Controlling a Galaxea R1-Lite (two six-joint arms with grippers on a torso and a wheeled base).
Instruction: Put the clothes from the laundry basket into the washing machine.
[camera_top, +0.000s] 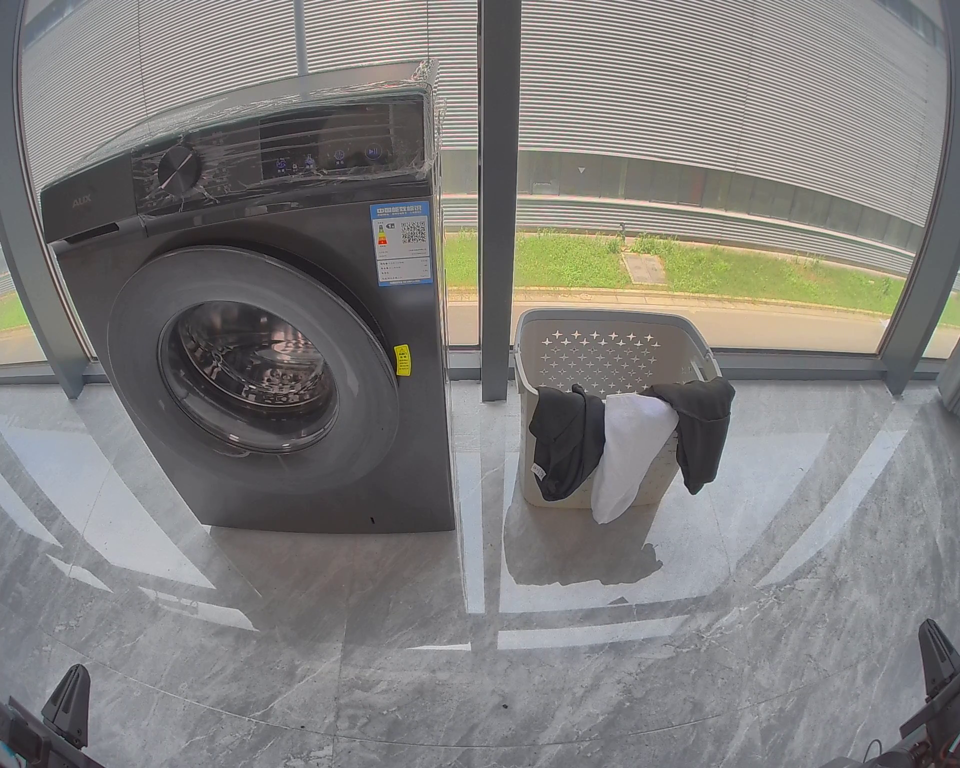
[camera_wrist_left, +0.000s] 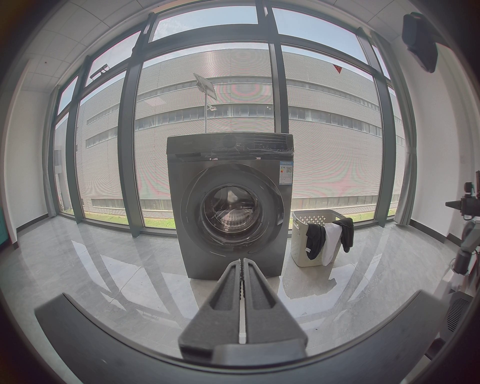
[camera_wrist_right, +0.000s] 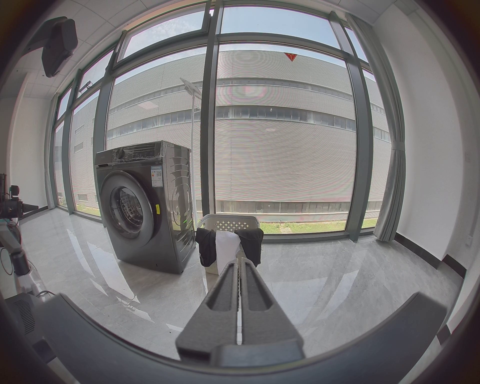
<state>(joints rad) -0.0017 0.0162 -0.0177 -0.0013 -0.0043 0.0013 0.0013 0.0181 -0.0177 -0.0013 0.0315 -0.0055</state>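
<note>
Both arms are held low. The left gripper (camera_wrist_left: 241, 263) and the right gripper (camera_wrist_right: 239, 262) are fully closed and hold nothing. The beige plastic laundry basket (camera_top: 612, 322) stands on the grey marble floor (camera_top: 400, 650), at 3 o'clock of the dark grey washing machine (camera_top: 270, 330). Black clothes (camera_top: 565, 440) and a white garment (camera_top: 628, 450) hang over the basket's front rim.

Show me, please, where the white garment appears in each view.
Head view: white garment draped over the front of the basket, between two dark garments.
Left wrist view: white garment on the basket, beside the washing machine.
Right wrist view: white garment, same place on the basket.
Shared landmark: the washing machine.
</note>
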